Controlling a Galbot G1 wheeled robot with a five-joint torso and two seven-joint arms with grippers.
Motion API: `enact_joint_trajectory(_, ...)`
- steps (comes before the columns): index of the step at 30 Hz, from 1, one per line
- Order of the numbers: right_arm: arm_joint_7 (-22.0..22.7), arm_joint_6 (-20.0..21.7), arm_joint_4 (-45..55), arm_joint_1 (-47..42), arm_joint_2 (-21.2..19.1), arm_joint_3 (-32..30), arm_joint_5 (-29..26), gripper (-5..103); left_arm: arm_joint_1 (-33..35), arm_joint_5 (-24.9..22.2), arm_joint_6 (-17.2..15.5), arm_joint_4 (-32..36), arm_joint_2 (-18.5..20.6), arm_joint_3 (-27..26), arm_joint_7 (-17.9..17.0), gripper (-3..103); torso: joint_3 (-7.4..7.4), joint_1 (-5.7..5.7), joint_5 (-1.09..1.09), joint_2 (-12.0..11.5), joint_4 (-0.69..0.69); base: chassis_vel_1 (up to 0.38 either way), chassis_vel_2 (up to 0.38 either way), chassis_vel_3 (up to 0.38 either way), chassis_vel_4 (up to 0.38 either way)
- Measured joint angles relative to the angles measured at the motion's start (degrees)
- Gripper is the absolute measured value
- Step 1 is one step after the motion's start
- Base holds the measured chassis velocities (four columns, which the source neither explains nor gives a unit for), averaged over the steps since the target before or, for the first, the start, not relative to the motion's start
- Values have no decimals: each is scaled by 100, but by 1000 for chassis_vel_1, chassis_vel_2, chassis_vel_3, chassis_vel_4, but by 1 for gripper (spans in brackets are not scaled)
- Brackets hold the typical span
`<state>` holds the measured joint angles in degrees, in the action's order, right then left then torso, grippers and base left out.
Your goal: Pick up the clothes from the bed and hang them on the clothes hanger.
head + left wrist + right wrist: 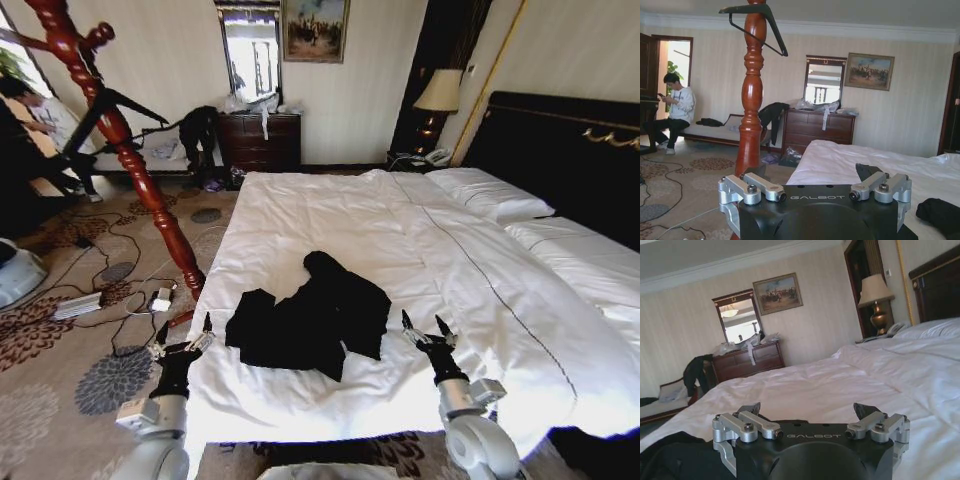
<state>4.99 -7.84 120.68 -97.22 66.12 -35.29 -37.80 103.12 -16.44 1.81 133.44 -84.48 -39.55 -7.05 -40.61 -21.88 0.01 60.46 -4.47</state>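
Head view: one black garment, the clothes (pixel 310 320), lies crumpled on the bed (pixel 470 300) near its foot edge, its long axis running from the near left up toward the pillows. The left gripper (pixel 183 343) sits at the bed's left edge, the right gripper (pixel 428 331) above the duvet just right of the clothes; both have jaws spread and empty.

Left wrist view: one clothes hanger (pixel 757 22) hangs atop the coat stand (pixel 752 100), beyond the left gripper's parted jaws.

Right wrist view: the clothes show as a dark fold beside the spread jaws, with one lamp (pixel 877 302) by the headboard.
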Motion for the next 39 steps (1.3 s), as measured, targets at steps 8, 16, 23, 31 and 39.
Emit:
enact_joint_trajectory(8, 12, 280, -16, 283, -442, 373, -1151, 100, 38, 148, 83, -186, -57, 49, -1, 100, 0, 0, -1, 0, 1, 0, 0, 0, 0)
enact_joint_trajectory(16, 34, 342, -905, 1049, -950, 835, -981, 100, 106, 275, 190, -711, -91, -23, -176, 100, 0, 0, -1, 0, 1, 0, 0, 0, 0)
enact_joint_trajectory(23, 98, 208, -1322, 1575, -1419, 946, -318, 100, 147, 249, 146, -628, -85, -23, -203, 100, 0, 0, -1, 0, 1, 0, 0, 0, 0)
enact_joint_trajectory(31, 557, 596, -1305, 1859, -1848, 1341, 278, 100, 59, 251, 55, -645, -90, -8, -280, 100, 0, 0, -1, 0, 0, 0, 0, 0, 0)
enact_joint_trajectory(39, 600, 828, -1364, 1972, -1932, 1981, 655, 100, -34, 328, 28, -760, -103, -57, -347, 100, 0, 0, -1, 0, 0, 0, 0, 0, 0)
